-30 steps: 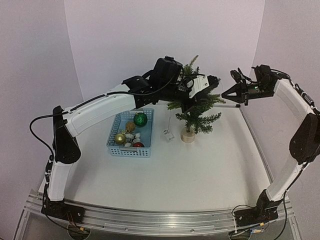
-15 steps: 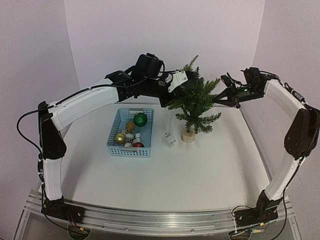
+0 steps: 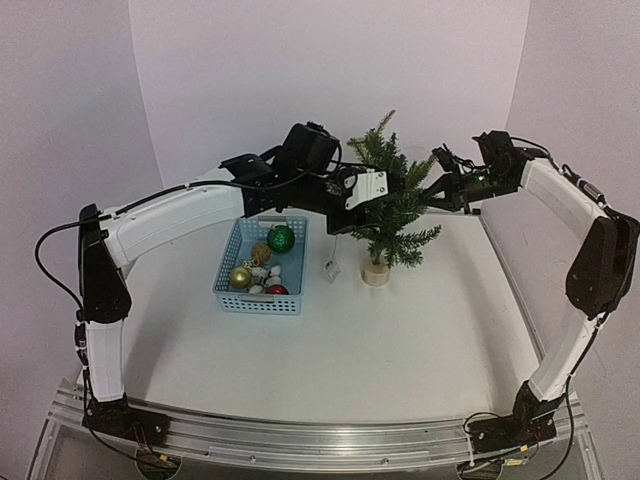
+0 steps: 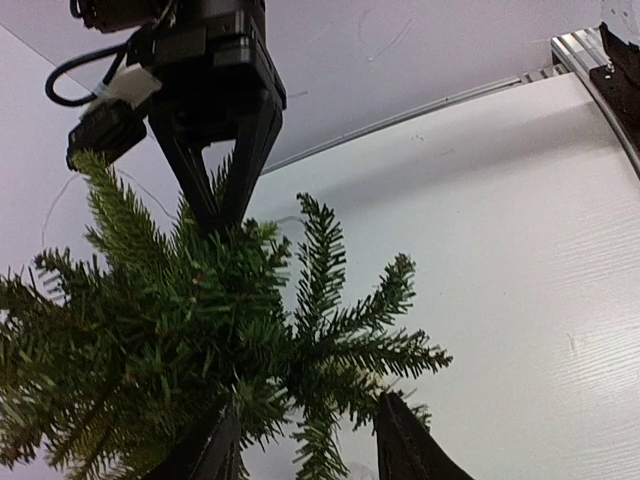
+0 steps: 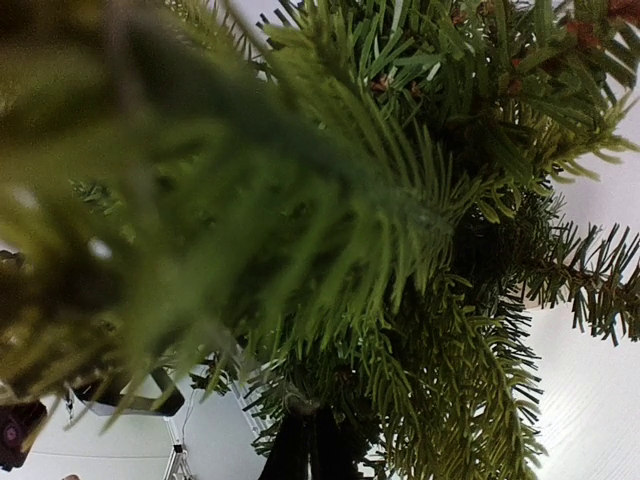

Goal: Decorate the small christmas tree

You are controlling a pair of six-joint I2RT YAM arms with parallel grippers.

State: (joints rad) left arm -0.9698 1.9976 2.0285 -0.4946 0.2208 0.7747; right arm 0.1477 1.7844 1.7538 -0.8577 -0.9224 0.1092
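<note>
- Since the earlier frame left gripper (image 3: 383, 200) has gone left and down into the upper branches of the tree (image 3: 398, 238), and its fingers (image 4: 405, 450) have parted
- These fingers stand released, with only needle tips between them and nothing grasped
- From the other side right gripper (image 3: 437, 192) is clenched, its tip pushed in the crown; if it pinches a twig I cannot tell
- On the white table (image 3: 400, 340) the tree stands upright on its round base (image 3: 376, 273), right of the blue basket (image 3: 258, 303)
- Inside the basket lie a green ball (image 3: 281, 238), a gold ball (image 3: 241, 276) and a red ball (image 3: 276, 290)
- Between basket and base is a small white ornament (image 3: 330, 268); lying or hanging, I cannot tell
</note>
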